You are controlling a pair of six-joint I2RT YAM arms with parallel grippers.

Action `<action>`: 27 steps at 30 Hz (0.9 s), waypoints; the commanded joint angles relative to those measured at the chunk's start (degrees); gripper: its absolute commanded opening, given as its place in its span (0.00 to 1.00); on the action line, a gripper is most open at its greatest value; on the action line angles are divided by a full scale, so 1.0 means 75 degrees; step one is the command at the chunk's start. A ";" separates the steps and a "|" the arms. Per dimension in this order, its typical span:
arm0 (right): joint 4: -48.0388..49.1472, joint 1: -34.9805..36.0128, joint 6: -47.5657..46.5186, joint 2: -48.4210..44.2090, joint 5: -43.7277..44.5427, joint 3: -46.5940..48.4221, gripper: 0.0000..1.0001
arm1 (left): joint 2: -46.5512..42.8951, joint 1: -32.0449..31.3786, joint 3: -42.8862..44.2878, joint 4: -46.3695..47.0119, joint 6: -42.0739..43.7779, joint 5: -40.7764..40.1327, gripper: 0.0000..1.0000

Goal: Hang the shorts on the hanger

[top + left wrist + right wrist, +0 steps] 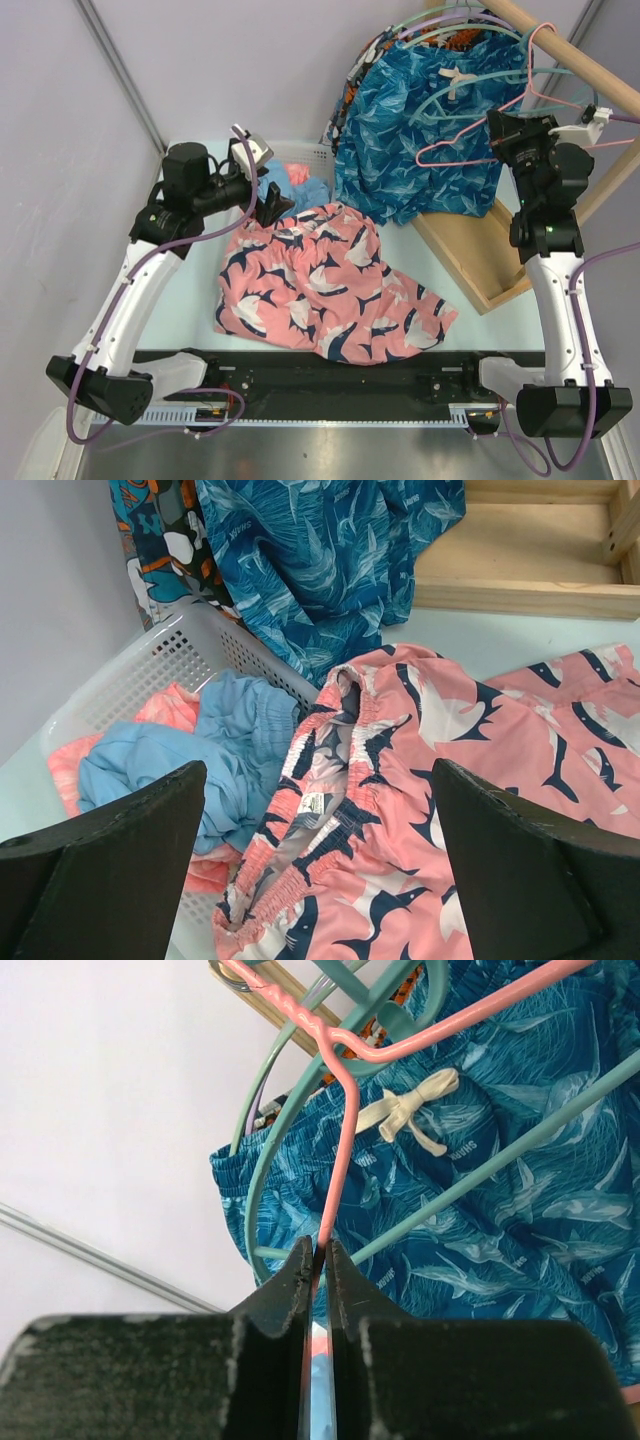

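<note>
Right end effector (320, 1250), pinched shut, grips the sloping shoulder of the pink hanger (340, 1160), which hangs among teal hangers (500, 1157) on the wooden rail (570, 55); unhook it gently, clear of its neighbours. Coral shorts (330, 290) lie crumpled on the worktop (405, 250). Left end effector (315, 780) hovers wide open and empty over their waistband; best pinch one elastic layer only.

The fingers of my left gripper (318, 780) stand wide, with open room down to the shorts (400, 810); the white basket (160, 660) crowds its left side. My right gripper (318, 1260), pinched on the pink hanger (340, 1150), is hemmed in by teal hangers (500, 1155) and blue shorts (520, 1250). I can't judge the clearance behind them.
</note>
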 commanded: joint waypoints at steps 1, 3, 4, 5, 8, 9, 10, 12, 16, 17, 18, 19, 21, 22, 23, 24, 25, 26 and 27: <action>0.0711 -0.0031 -0.0129 -0.0139 -0.0249 -0.0065 0.00 | 0.0037 -0.0047 0.0382 0.0036 0.0087 0.0199 0.98; 0.0944 -0.0031 -0.0117 -0.0116 -0.0307 -0.0135 0.00 | 0.0037 -0.0047 0.0382 0.0012 0.0099 0.0199 0.98; 0.1027 -0.0031 -0.0106 -0.0092 -0.0331 -0.0158 0.00 | 0.0049 -0.0047 0.0382 0.0001 0.0122 0.0199 0.98; 0.1109 -0.0031 -0.0094 -0.0081 -0.0366 -0.0170 0.00 | 0.0060 -0.0047 0.0382 -0.0011 0.0122 0.0199 0.98; 0.1461 -0.0008 -0.0129 0.0001 -0.0343 -0.0287 0.00 | 0.0072 -0.0047 0.0417 -0.0035 0.0157 0.0176 0.98; 0.1647 0.0004 -0.0129 0.0036 -0.0331 -0.0334 0.00 | 0.0095 -0.0047 0.0406 -0.0046 0.0157 0.0175 0.98; 0.1730 0.0004 -0.0129 0.0083 -0.0331 -0.0357 0.00 | 0.0119 -0.0047 0.0417 -0.0058 0.0169 0.0175 0.98; 0.2010 0.0039 -0.0152 0.0154 -0.0342 -0.0404 0.00 | 0.0142 -0.0047 0.0441 -0.0081 0.0192 0.0187 0.98; 0.2492 0.0074 -0.0281 0.0283 -0.0401 -0.0428 0.00 | 0.0189 -0.0047 0.0511 -0.0128 0.0216 0.0175 0.98; 0.2585 0.0074 -0.0270 0.0329 -0.0436 -0.0428 0.00 | 0.0236 -0.0047 0.0534 -0.0140 0.0216 0.0175 0.98; 0.2726 0.0074 -0.0270 0.0364 -0.0436 -0.0416 0.00 | 0.0236 -0.0047 0.0546 -0.0175 0.0239 0.0175 0.98; 0.2797 0.0074 -0.0328 0.0400 -0.0483 -0.0428 0.00 | 0.0248 -0.0047 0.0558 -0.0175 0.0262 0.0164 0.98; 0.2961 0.0074 -0.0328 0.0412 -0.0483 -0.0428 0.00 | 0.0271 -0.0047 0.0581 -0.0187 0.0262 0.0152 0.98; 0.2985 0.0074 -0.0351 0.0435 -0.0518 -0.0416 0.00 | 0.0271 -0.0047 0.0604 -0.0210 0.0262 0.0140 0.98; 0.3054 0.0074 -0.0375 0.0435 -0.0565 -0.0428 0.00 | 0.0295 -0.0047 0.0616 -0.0222 0.0262 0.0129 0.98; 0.3090 0.0109 -0.0387 0.0424 -0.0588 -0.0416 0.00 | 0.0306 -0.0047 0.0616 -0.0222 0.0262 0.0129 0.98; 0.3125 0.0283 -0.0387 0.0423 -0.0635 -0.0416 0.00 | 0.0307 -0.0047 0.0628 -0.0234 0.0274 0.0140 0.98; 0.3137 0.0285 -0.0375 0.0423 -0.0647 -0.0428 0.00 | 0.0330 -0.0047 0.0651 -0.0234 0.0239 0.0140 0.99; 0.3114 0.0285 -0.0375 0.0423 -0.0647 -0.0416 0.00 | 0.0342 -0.0047 0.0663 -0.0245 0.0251 0.0152 0.99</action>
